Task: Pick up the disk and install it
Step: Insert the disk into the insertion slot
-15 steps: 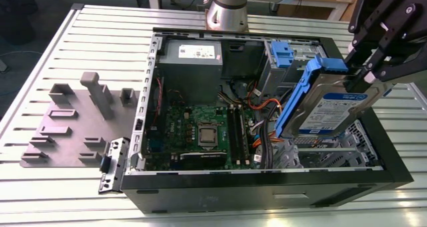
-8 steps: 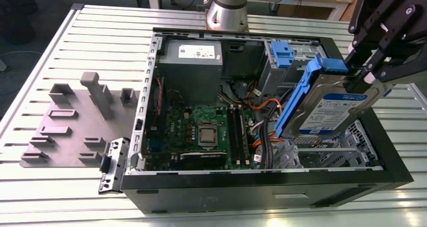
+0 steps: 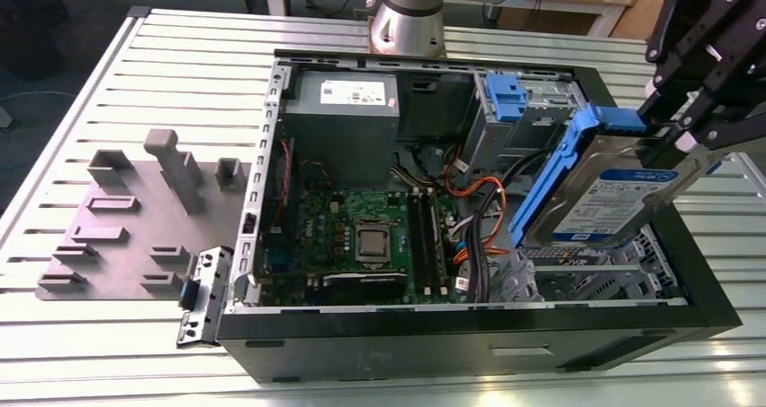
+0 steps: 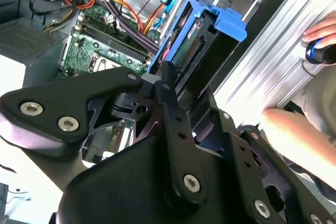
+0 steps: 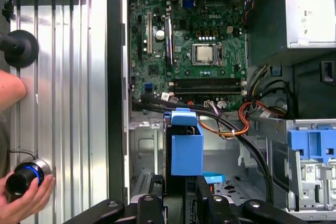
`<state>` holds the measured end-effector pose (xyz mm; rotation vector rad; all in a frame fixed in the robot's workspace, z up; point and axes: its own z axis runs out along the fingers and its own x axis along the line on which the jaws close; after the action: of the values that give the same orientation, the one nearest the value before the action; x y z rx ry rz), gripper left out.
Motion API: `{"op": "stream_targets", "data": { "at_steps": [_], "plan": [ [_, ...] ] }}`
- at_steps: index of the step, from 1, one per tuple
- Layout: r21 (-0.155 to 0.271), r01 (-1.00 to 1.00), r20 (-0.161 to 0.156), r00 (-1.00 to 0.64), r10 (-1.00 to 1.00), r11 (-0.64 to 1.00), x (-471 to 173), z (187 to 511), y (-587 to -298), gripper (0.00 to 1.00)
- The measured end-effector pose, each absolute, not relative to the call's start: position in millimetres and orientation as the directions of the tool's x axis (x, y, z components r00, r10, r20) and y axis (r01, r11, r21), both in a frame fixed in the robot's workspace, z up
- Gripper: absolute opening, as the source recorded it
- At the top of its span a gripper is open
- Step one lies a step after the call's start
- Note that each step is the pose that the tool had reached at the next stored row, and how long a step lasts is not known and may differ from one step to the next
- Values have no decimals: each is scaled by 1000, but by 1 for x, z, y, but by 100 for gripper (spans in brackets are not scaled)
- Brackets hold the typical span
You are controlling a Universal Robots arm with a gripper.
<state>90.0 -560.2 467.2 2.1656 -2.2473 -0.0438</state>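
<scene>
My gripper (image 3: pixel 674 147) is shut on the disk (image 3: pixel 608 194), a silver hard drive with a white-and-blue label in a bright blue carrier. The disk hangs tilted, label up, over the open computer case (image 3: pixel 479 316), above the metal drive cage (image 3: pixel 598 277) at the exterior view's right. In the second wrist view the gripper (image 4: pixel 172 85) clamps the disk (image 4: pixel 205 38) at one end, and its connector edge shows. The first wrist view looks down the blue carrier of the disk (image 5: pixel 186 153) from the gripper (image 5: pixel 181 202) into the case.
The motherboard (image 3: pixel 359 237) and loose cables (image 3: pixel 473 201) lie inside the case. A second blue bracket (image 3: pixel 509 98) sits in the far bay. A grey fixture plate (image 3: pixel 120 237) lies at the exterior view's left. A person's hand (image 5: pixel 23 199) holds a knob beside the case.
</scene>
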Motion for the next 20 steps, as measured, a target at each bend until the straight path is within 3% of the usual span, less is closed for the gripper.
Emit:
{"op": "stream_targets", "data": {
  "at_steps": [20],
  "plan": [
    [35,-999,-4,-37,-999,37,111,457,-560,35]
  ]
}}
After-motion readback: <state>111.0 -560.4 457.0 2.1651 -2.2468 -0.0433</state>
